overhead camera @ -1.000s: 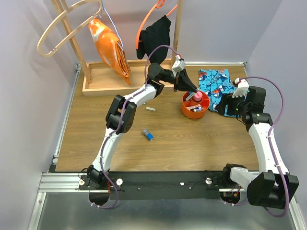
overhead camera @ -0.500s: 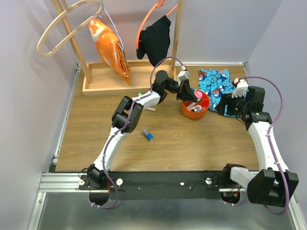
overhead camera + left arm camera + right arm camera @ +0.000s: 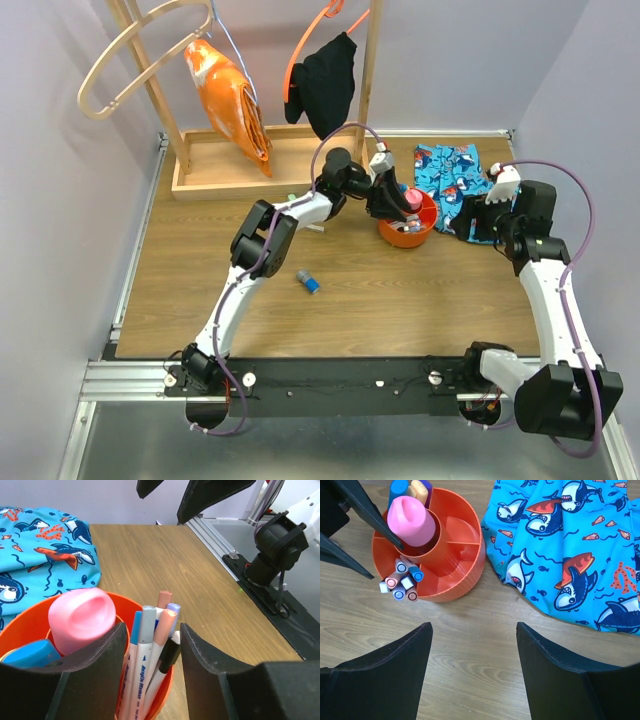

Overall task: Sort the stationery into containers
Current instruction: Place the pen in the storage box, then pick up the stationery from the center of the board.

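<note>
Small blue-capped grey marker [image 3: 308, 282] is lying loose on the brown wooden table [image 3: 200, 290]. It is sitting well apart from the round orange plastic tub [image 3: 405, 239] with inner dividers, nearer the arm bases and off to the tub's left. Its long axis is running diagonally, blue end pointing near-right. A short white stick-like piece [image 3: 315, 228] is also lying on the table, closer to the tub and just beside the left forearm; too small to say what it is. Both are sitting on the left arm's side, so the left arm is looking like the nearer one for the next pick.

The tub is already holding a bundle of pens and markers [image 3: 150, 645] standing up in one outer compartment, with a fat pink tube [image 3: 80, 617] standing in the centre cup.

Left tool [image 3: 152, 630] is hovering right over the tub, pointing roughly level, jaws standing apart either side of the bundle and squeezing nothing: released. That arm is reaching far forward. For the marker it would probably be pulling back and leftward, then turning the wrist across the marker's diagonal.

Right tool [image 3: 472, 630] is hanging just right of the tub, looking down at the table, jaws wide, gripping nothing. A blue shark-print cloth [image 3: 570, 545] is lying just beside the tub.
</note>
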You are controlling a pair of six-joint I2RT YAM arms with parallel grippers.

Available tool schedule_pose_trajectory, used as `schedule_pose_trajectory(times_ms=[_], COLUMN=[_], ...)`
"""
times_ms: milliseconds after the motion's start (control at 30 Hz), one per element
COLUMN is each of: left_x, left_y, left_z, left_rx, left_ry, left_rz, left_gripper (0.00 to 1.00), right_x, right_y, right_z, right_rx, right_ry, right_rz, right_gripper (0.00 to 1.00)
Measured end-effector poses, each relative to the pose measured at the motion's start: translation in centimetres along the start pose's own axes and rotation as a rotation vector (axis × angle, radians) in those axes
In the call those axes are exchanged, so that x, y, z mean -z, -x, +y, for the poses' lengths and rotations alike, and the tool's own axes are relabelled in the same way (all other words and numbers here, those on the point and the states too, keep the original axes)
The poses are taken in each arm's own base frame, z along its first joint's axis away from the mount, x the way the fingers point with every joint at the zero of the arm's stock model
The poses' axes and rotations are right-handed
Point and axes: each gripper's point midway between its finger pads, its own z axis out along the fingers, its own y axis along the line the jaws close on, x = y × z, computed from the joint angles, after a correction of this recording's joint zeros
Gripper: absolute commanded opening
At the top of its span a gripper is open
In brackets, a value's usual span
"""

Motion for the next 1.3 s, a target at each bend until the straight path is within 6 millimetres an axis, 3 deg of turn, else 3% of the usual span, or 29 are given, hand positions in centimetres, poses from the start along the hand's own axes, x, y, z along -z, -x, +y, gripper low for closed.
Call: schedule_pose_trajectory(times_ms=[167, 333, 467, 533, 633, 700, 767, 867, 967, 1033, 1300], left_x=[0.6, 2.8, 4.4, 5.0, 5.5, 7.2, 9.3, 14.1, 18.0, 19.5, 21.8], left_y=[2.2, 6.9, 11.0, 11.1, 8.1, 4.0, 1.2, -2.3, -3.0, -3.1, -4.8], left_z=[-1.5, -4.1, -1.2, -0.1, -1.2, -3.1, -4.7, -8.3, -10.8, -11.7, -10.6], left_rx=[-0.001, -0.059, -0.241, -0.315, -0.256, -0.145, -0.052, 0.106, 0.17, 0.171, 0.008], left_ry=[0.01, 0.104, 0.376, 0.484, 0.515, 0.54, 0.572, 0.657, 0.742, 0.772, 0.659], left_rz=[0.0, 0.009, 0.125, 0.244, 0.398, 0.522, 0.597, 0.725, 0.794, 0.822, 0.958], left_gripper=[0.57, 0.63, 0.63, 0.64, 0.68, 0.69, 0.7, 0.69, 0.65, 0.63, 0.57], right_x=[0.4, 0.7, 0.7, 0.7, 0.7, 0.6, 0.7, 0.8, 0.7, 0.6, 0.0], right_y=[0.3, 0.5, 0.4, 0.5, 0.6, 0.7, 0.9, 1.5, 1.6, 1.6, 1.6], right_z=[0.2, 0.5, 0.8, 1.0, 1.4, 1.8, 2.3, 3.3, 4.6, 5.5, 6.2], right_rx=[0.004, 0.011, 0.014, 0.015, 0.018, 0.024, 0.031, 0.055, 0.099, 0.131, 0.175], right_ry=[0.0, 0.01, 0.023, 0.034, 0.061, 0.084, 0.116, 0.171, 0.217, 0.245, 0.273], right_rz=[-0.018, -0.045, -0.053, -0.057, -0.062, -0.062, -0.057, -0.063, -0.067, -0.065, -0.067], right_gripper=[0.76, 0.76, 0.76, 0.76, 0.75, 0.75, 0.75, 0.75, 0.75, 0.75, 0.75])
